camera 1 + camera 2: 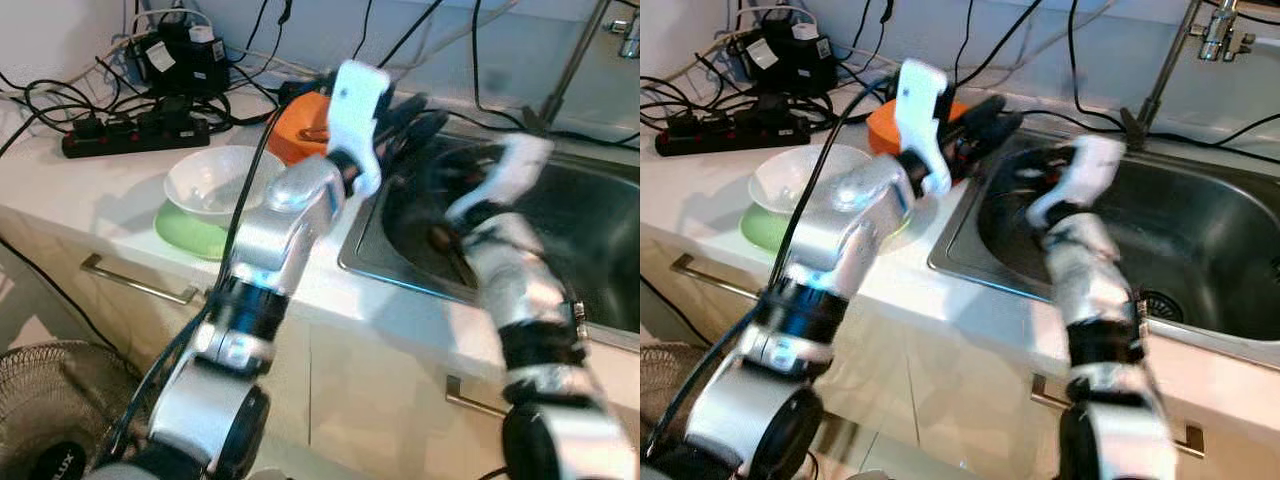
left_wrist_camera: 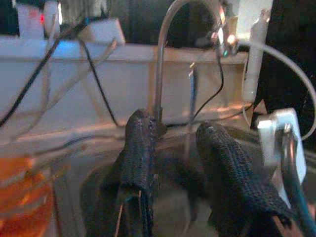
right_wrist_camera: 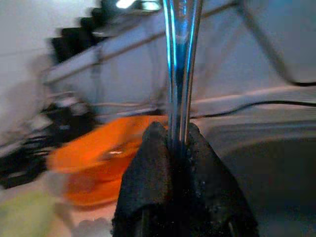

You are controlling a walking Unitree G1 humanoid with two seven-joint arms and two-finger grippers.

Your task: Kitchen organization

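My right gripper (image 3: 174, 129) is shut on a shiny metal utensil handle (image 3: 178, 74) that sticks up between its fingers; the utensil's other end is hidden. In the eye views this gripper (image 1: 1028, 172) hangs over the left part of the steel sink (image 1: 1200, 230). My left gripper (image 1: 415, 115) reaches over the counter at the sink's left rim, just right of an orange bowl (image 1: 305, 125). In its wrist view the left gripper (image 2: 177, 126) is open, nothing between the fingers, facing the faucet (image 2: 160, 64).
A white bowl (image 1: 220, 180) sits on a green plate (image 1: 185, 232) left of the orange bowl. A black power strip (image 1: 135, 135) and tangled cables lie at the back left. A fan (image 1: 60, 420) stands on the floor below the drawer handle (image 1: 135, 283).
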